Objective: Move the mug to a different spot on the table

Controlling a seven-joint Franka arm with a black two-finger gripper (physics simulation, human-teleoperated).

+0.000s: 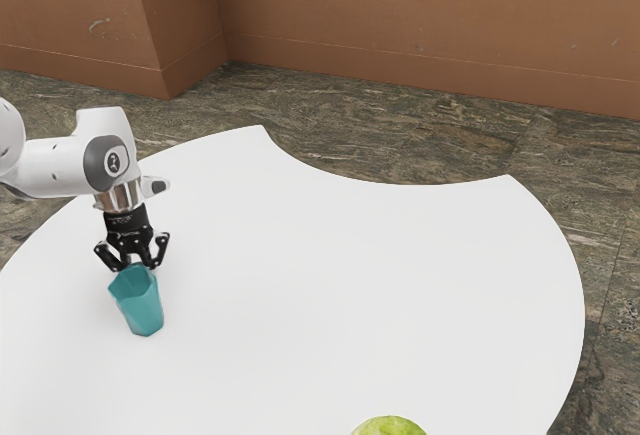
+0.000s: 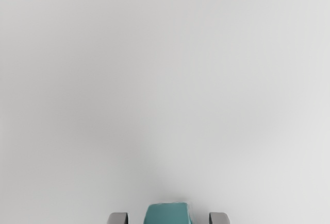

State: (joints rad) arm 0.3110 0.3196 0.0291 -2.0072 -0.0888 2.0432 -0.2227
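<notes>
Table (image 1: 340, 255) was wide open toward the exterior view's right, just a green round thing (image 1: 388, 425) at its near edge.

Mug (image 1: 136, 302): teal all over, a plain solid colour, slightly darker down its shaded side.
Gripper (image 1: 131, 263): black.
Arm (image 1: 60, 165): white shell, grey joint cap, silvery wrist.
Table (image 1: 350, 275): plain white.
Fruit (image 1: 388, 426), at the table's near edge: yellow-green.
Floor (image 1: 450, 135): mottled grey-green and brown stone, veined.
Wall (image 1: 400, 15): reddish-brown with pale scuffs.
</notes>
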